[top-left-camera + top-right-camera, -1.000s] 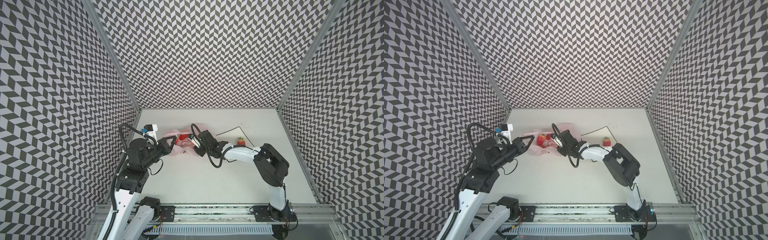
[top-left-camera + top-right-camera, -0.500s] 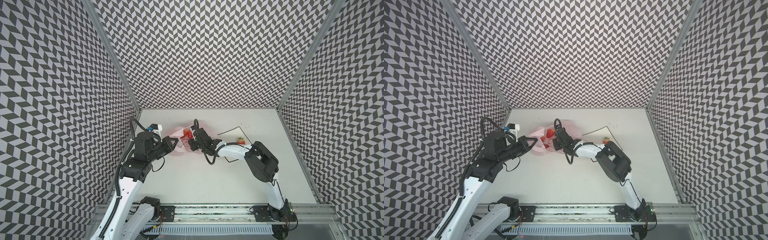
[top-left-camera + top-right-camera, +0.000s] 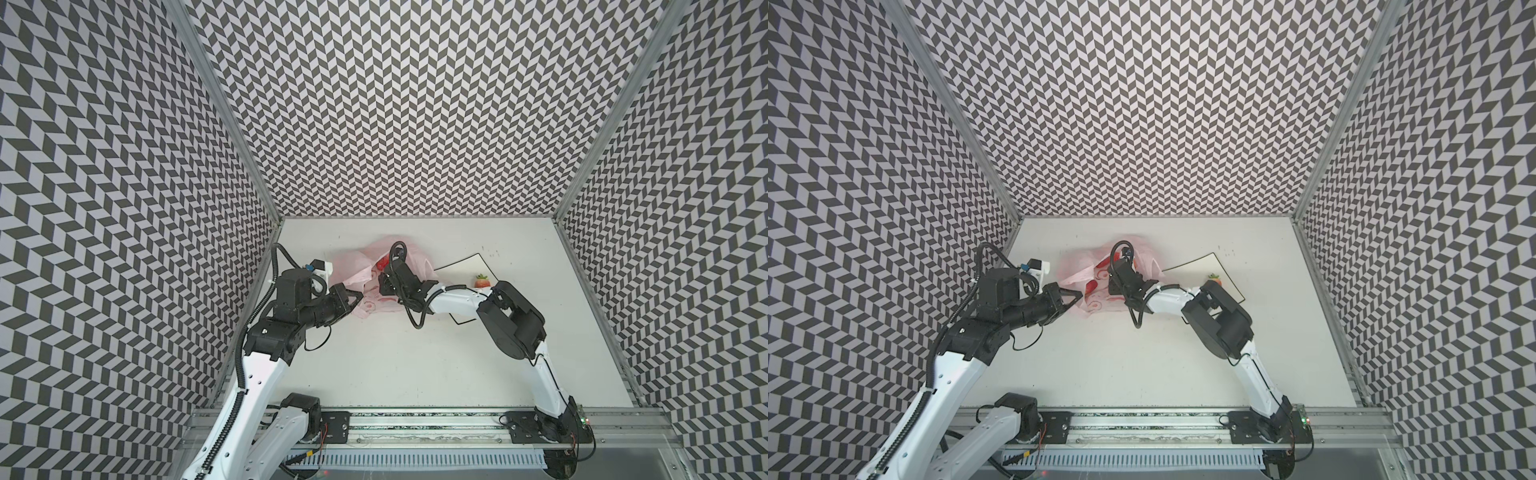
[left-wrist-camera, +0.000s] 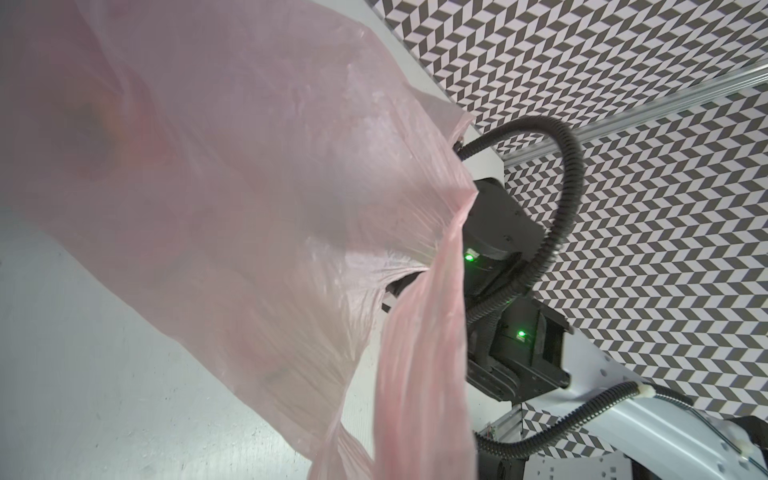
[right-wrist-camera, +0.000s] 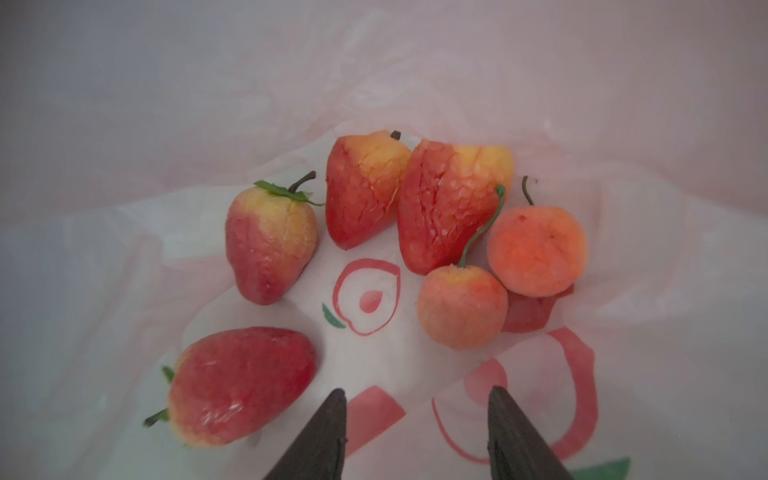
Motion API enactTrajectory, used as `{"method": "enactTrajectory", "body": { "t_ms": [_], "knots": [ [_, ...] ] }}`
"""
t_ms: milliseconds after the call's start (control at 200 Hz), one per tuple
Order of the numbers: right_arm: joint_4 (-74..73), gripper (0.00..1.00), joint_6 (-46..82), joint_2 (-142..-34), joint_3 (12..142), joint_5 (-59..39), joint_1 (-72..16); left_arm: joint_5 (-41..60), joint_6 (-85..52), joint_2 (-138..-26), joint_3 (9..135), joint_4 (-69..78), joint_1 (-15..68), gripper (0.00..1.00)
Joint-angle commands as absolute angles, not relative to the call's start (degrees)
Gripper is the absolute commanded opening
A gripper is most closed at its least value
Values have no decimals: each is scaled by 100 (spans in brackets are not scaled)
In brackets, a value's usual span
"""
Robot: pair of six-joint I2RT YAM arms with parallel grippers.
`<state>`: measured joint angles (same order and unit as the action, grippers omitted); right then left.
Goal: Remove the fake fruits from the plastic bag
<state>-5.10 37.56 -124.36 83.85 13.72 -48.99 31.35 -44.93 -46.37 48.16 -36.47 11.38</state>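
Chevron-patterned walls box in a white desk point(image 3: 415, 365), bare along its near half. Beyond that bare stretch the two arms meet at the plastic bag point(image 3: 399, 253). The left gripper point(image 3: 353, 297) has its jaws together on the bag's near edge, and compared with a second ago it has drawn that film to the right and toward the front, so the mouth now gapes. The right gripper point(image 5: 415, 399) has pushed forward through that mouth; its jaws have spread from narrower to clearly apart and hold nothing. Just ahead of them, inside the bag, lie the fake fruits: a red strawberry point(image 5: 241, 384) nearest, then three more strawberries point(image 5: 270, 243) and two round orange fruits point(image 5: 538, 249) farther in. Past the bag, one strawberry point(image 3: 482, 281) already sits on the square plate point(image 3: 461, 270). Judging from this, the reach is done and the nearest strawberry is the likely next pick.
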Motion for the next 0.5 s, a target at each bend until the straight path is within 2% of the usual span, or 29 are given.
{"method": "enactTrajectory", "body": {
  "t_ms": [0,290,401,491],
  "knots": [
    [-1343,52,4387,-11808,7981,986,-4904,3350,-4747,-4401,4543,-3845,1269,0],
    [-1932,48,5389,-11856,7618,489,-4867,2866,-5660,-3790,3774,-3388,2531,0],
    [-2021,48,5361,-12089,7831,198,-4869,2698,-5724,-3684,3666,-3208,2764,0],
    [-2176,48,5302,-12246,7876,349,-4861,2604,-5654,-3622,3621,-3091,2794,0]
  ]
}}
